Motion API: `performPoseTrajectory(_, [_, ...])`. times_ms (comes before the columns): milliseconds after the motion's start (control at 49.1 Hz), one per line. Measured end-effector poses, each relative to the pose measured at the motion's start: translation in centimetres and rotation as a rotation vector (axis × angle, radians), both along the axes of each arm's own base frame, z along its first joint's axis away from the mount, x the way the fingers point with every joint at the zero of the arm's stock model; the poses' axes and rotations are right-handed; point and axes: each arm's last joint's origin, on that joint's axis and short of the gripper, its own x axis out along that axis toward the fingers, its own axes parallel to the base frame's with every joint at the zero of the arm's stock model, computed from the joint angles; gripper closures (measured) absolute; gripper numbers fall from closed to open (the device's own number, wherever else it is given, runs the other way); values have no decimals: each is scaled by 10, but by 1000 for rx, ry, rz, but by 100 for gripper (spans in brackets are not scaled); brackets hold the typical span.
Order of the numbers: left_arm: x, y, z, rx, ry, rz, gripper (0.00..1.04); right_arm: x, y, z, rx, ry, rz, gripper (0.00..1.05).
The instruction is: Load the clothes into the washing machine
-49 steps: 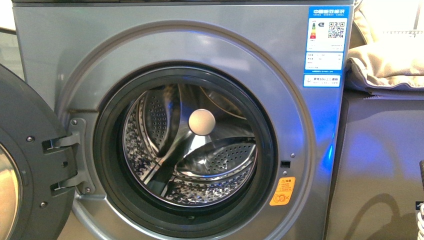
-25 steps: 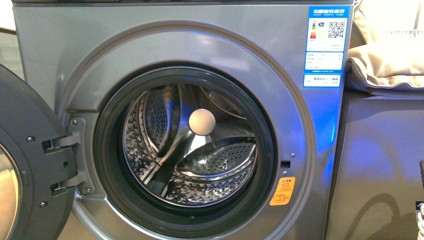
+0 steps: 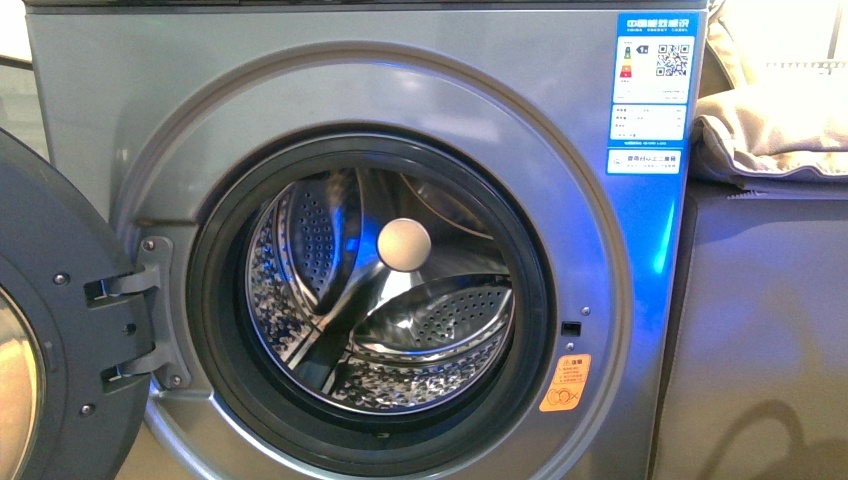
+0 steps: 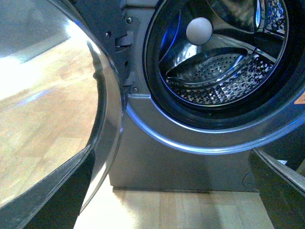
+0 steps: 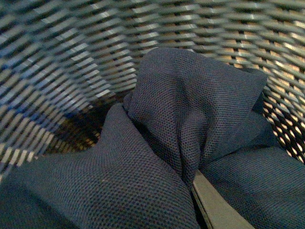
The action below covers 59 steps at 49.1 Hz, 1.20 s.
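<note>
Clothes (image 5: 157, 143) bunched over the right tool (image 5: 212, 202) inside a woven basket (image 5: 71, 57); whether it grips them, I cannot tell

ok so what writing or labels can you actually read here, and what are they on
"中国能效标识": header of the blue energy label on the washing machine; its fine print is too small to read.
Blue strip below it: white text, too small to read.
Orange sticker lower down: a warning sign, words too small to read.
</note>
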Motion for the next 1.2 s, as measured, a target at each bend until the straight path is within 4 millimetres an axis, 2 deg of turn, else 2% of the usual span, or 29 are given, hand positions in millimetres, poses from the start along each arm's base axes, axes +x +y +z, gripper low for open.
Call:
performPoseTrajectory(509, [0,0,0,0,0,0,7,-10,11,86,-122,-260,29,98])
performPoseTrajectory(814, [0,0,0,0,0,0,7,-14,29,150,-204,-401,103,98])
performPoseTrajectory(896, [0,0,0,0,0,0,6,-14,33,174,-228,-439,121,98])
performPoseTrajectory(936, [0,0,0,0,0,0,6,-15,35,195,-254,-478,135,98])
performPoseTrajectory(1201, [0,0,0,0,0,0,6,-23,41,290,-378,-643,180,98])
